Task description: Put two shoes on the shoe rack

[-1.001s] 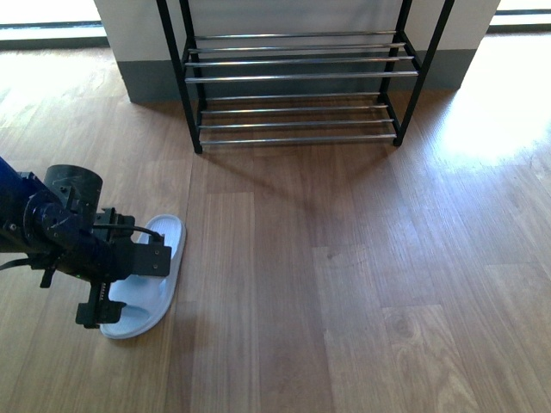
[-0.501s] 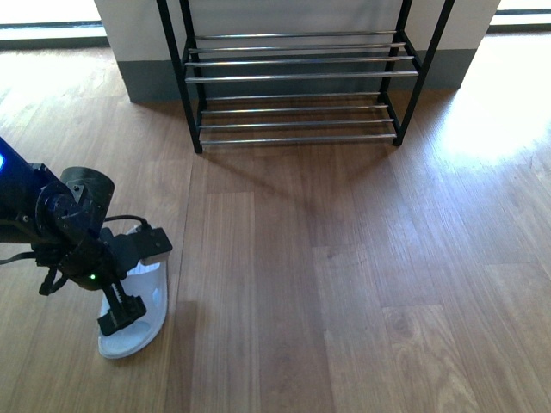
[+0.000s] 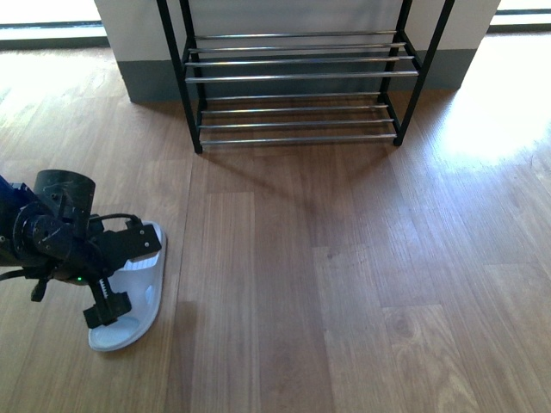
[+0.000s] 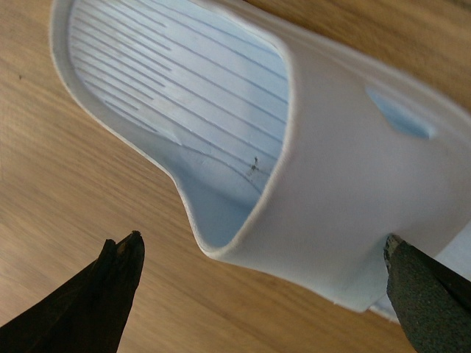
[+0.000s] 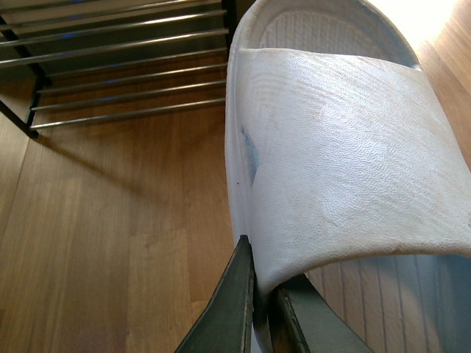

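The left gripper (image 3: 125, 277) is wide open over a pale blue slipper (image 3: 129, 329). That slipper lies on the wood floor (image 3: 344, 275), well away from the shoe rack (image 3: 297, 77), and one finger sits on each side of its strap. The right gripper (image 5: 259, 294) is squeezed tight on the strap edge of a second slipper (image 5: 346, 147), with the rack showing past it.

Slide (image 3: 142, 297) on floor (image 3: 344, 284), left of and before shoe rack (image 3: 297, 77).
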You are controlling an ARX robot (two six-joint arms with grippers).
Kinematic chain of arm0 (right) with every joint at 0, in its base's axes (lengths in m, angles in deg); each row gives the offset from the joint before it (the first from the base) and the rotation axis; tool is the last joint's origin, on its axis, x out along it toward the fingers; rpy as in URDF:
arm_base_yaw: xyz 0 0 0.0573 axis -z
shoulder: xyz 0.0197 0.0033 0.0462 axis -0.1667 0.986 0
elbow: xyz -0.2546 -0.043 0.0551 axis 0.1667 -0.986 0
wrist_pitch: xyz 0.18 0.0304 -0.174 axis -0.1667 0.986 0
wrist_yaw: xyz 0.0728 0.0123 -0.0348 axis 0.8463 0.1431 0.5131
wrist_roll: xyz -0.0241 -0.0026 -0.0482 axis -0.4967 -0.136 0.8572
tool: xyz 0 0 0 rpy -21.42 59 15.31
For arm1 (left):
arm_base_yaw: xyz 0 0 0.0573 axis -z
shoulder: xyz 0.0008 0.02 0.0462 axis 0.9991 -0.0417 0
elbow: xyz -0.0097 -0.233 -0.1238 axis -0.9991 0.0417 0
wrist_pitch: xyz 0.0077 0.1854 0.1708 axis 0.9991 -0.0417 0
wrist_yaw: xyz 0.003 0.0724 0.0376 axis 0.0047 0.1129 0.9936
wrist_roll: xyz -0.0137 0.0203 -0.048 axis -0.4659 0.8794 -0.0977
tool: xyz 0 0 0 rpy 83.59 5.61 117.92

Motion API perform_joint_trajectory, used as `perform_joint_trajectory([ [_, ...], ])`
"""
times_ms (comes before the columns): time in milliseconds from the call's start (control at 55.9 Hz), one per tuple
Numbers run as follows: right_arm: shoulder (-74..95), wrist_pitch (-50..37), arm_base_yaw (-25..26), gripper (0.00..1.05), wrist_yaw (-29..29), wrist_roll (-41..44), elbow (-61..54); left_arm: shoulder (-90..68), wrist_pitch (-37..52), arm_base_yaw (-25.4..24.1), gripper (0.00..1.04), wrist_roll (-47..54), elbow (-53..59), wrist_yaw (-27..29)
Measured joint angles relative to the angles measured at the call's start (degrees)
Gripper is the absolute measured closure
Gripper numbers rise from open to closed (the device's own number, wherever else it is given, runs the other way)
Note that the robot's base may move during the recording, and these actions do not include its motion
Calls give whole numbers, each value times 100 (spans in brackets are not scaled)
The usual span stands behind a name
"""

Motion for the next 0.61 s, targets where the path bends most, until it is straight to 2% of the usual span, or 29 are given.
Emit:
perform_joint_trajectory([
  [72,0,0,0,103,0,0,0,-44,-472,-26,9,702,-105,0],
  [197,0,0,0,103,0,-2,0,-133,-1355,-9,11,955,-293,2],
  [304,0,0,0,103,0,0,0,-190,-1591,0,32,787,-378,44],
  [358,0,0,0,103,0,0,0,-192,-1517,4,39,601,-391,46],
  [465,0,0,0,103,0,0,0,-160,-1425,33,58,-313,-422,-168],
  [608,0,0,0,103,0,0,0,-87,-994,33,74,-1491,-389,-267],
])
